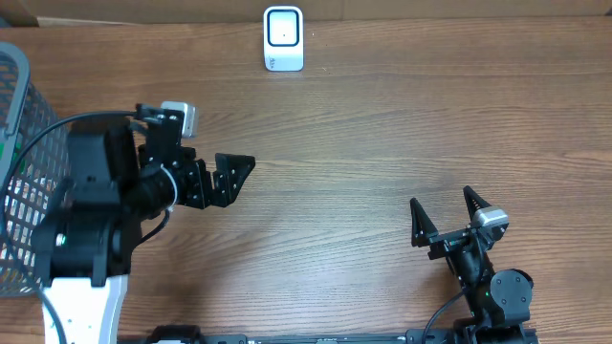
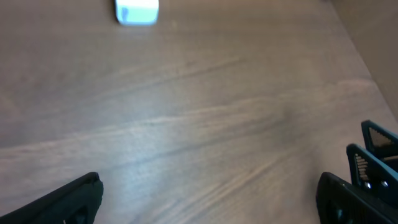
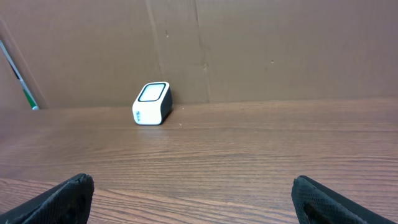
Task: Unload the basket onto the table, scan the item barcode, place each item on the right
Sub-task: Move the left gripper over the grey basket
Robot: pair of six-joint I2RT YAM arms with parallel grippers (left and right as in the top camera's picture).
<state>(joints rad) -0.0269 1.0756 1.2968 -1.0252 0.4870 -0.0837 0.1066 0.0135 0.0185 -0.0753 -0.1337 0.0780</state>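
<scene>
The white barcode scanner (image 1: 283,39) with a dark window stands at the far middle of the wooden table; it also shows as the scanner (image 3: 152,102) and, blurred, the scanner (image 2: 137,11). No item with a barcode is in view. My left gripper (image 1: 234,180) hovers open over the left part of the table, nothing between its fingers (image 2: 74,199). My right gripper (image 1: 441,199) stands open near the front right, pointing at the scanner, and is empty. The left gripper (image 2: 208,199) and the right gripper (image 3: 193,196) show only bare wood between their tips.
A grey wire basket (image 1: 19,115) stands at the left edge beside the left arm, with something green inside. A brown cardboard wall (image 3: 280,50) closes the far side behind the scanner. The right gripper's fingers (image 2: 373,149) show at the right of the left wrist view.
</scene>
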